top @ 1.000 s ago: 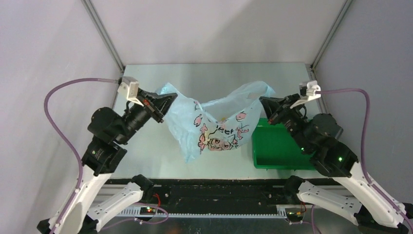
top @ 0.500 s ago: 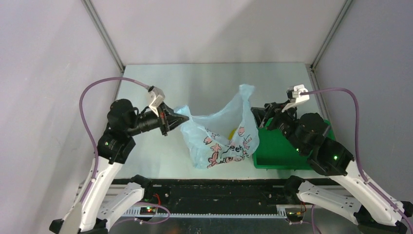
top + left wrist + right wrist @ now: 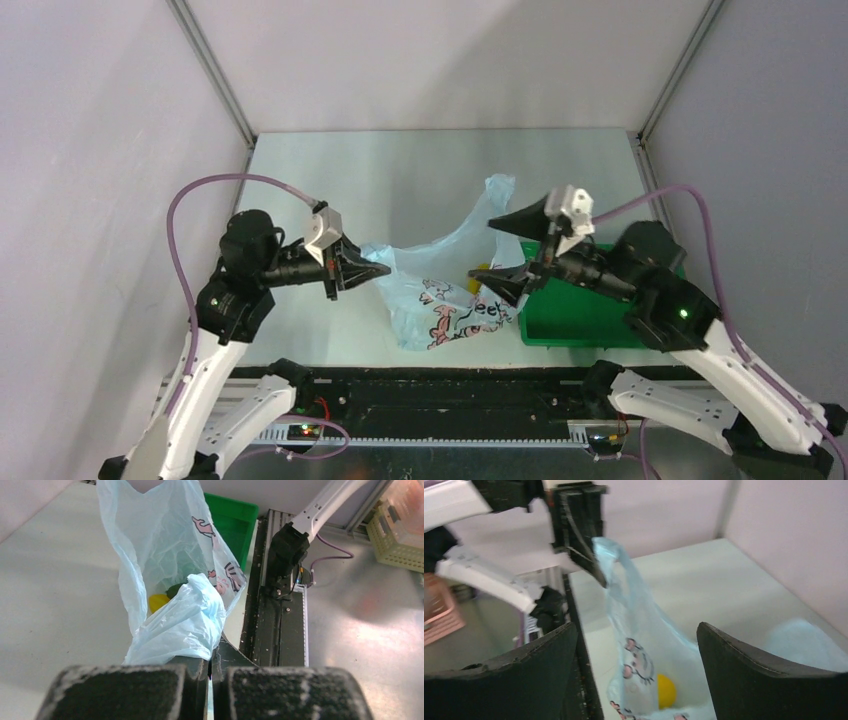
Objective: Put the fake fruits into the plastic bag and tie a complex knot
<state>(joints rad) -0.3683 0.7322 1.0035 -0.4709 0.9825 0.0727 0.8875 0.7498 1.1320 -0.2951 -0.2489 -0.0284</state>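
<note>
The light-blue plastic bag (image 3: 440, 305) sags on the table between the arms, its pink-and-dark print facing the near edge. My left gripper (image 3: 365, 268) is shut on one bunched handle (image 3: 185, 625). The other handle (image 3: 497, 195) stands up free. My right gripper (image 3: 508, 252) is open beside the bag's right edge, touching nothing, one finger above the other. Inside the bag lies a yellow fruit (image 3: 665, 690), also the yellow fruit (image 3: 157, 601) in the left wrist view, with a dark green shape (image 3: 176, 588) next to it. In the right wrist view the bag (image 3: 629, 605) hangs from the left gripper (image 3: 596, 572).
A rigid green tray (image 3: 580, 312) sits on the table just right of the bag, under the right arm. The black rail (image 3: 450, 395) runs along the near edge. Grey walls close off the table on the left, back and right.
My right gripper let go of its handle, opened wide and turned toward the bag. The bag dropped from stretched to sagging. My left gripper moved inward and lower, still holding its handle.
</note>
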